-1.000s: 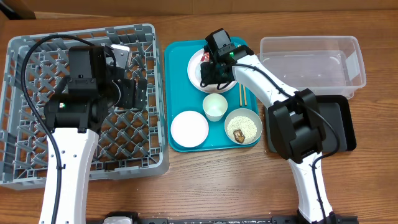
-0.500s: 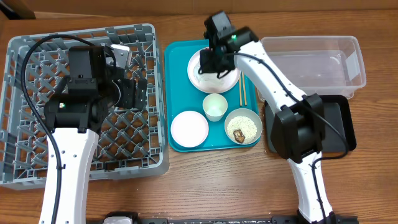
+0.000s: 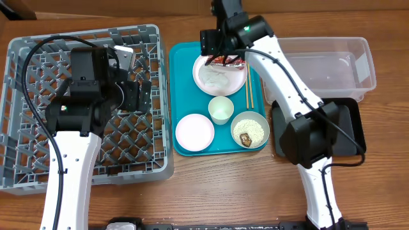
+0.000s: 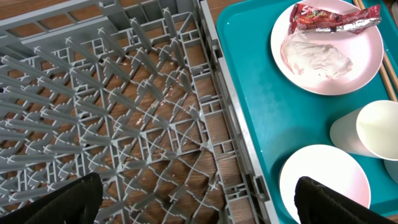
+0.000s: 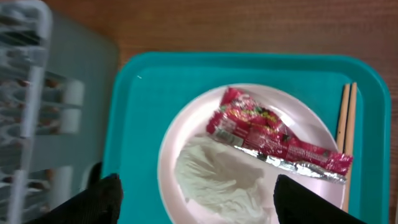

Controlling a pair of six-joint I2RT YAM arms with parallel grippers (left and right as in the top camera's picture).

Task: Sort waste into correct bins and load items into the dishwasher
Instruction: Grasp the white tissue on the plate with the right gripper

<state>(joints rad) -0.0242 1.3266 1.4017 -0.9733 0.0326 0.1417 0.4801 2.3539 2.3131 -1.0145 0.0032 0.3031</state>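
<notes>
On a pale pink plate (image 3: 231, 82) (image 4: 367, 53) (image 5: 193, 124) at the far end of the teal tray lie a red snack wrapper (image 3: 225, 61) (image 4: 333, 17) (image 5: 273, 137) and a crumpled white tissue (image 3: 214, 78) (image 4: 317, 55) (image 5: 217, 180). My right gripper (image 3: 219, 51) (image 5: 202, 199) hangs open above this plate, holding nothing. Chopsticks (image 3: 248, 96) (image 5: 346, 124) rest beside the plate. A cup (image 3: 221, 110) (image 4: 367, 127), a small white plate (image 3: 194, 131) (image 4: 323, 180) and a bowl of rice (image 3: 250, 126) with a brown lump (image 3: 244, 137) fill the tray's near half. My left gripper (image 3: 137, 92) (image 4: 199, 205) is open over the grey dish rack (image 3: 38, 96) (image 4: 124, 93).
The teal tray (image 3: 182, 57) sits between the rack and the bins. A clear tub (image 3: 319, 64) stands at the far right, and a black tray (image 3: 354, 128) lies just in front of it, partly under my right arm's elbow.
My right gripper has lifted off the plate toward the tray's far edge and opened. The wrapper and tissue now show uncovered on the plate. The left arm has not moved.
</notes>
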